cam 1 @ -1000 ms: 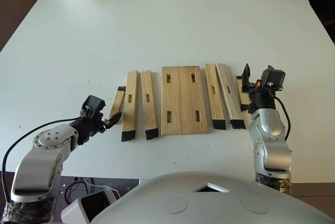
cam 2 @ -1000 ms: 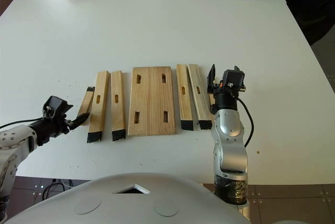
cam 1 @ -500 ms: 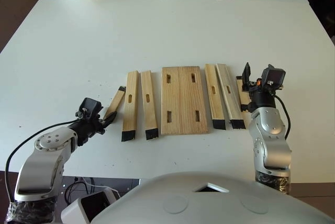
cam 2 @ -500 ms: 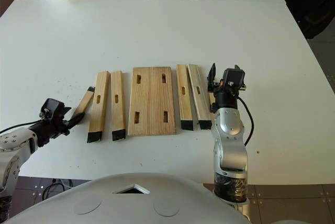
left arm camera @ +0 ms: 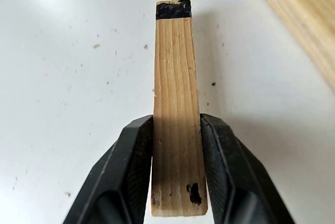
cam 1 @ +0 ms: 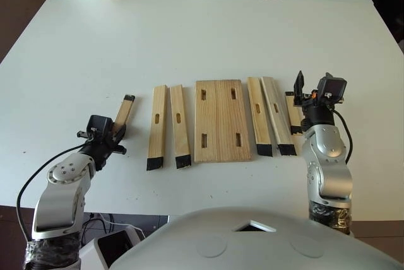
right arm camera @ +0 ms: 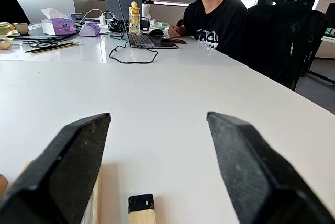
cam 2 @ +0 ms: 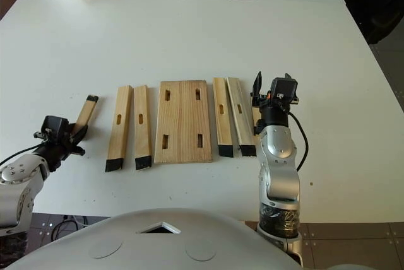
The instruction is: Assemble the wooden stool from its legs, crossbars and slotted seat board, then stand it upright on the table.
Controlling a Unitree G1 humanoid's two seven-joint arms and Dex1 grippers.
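At the bench's [cam 1: 189,43] near left, the left jaws clenched one crossbar [cam 1: 122,113], set apart from two slotted legs [cam 1: 157,126]. The seat board [cam 1: 218,120] lay flat at centre, two more legs [cam 1: 257,123] just right of it. The right jaws gaped near another crossbar [right arm camera: 142,209].

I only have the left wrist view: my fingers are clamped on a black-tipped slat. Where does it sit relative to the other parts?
Observer: The crossbar in the left gripper is off to the left of the row, apart from the nearest slotted leg.
Operator: Where's the seat board?
Observer: The seat board lies flat mid-row, with two legs on each side.
Operator: And the right arm?
Observer: The right gripper is open at the row's right end, by a second crossbar.
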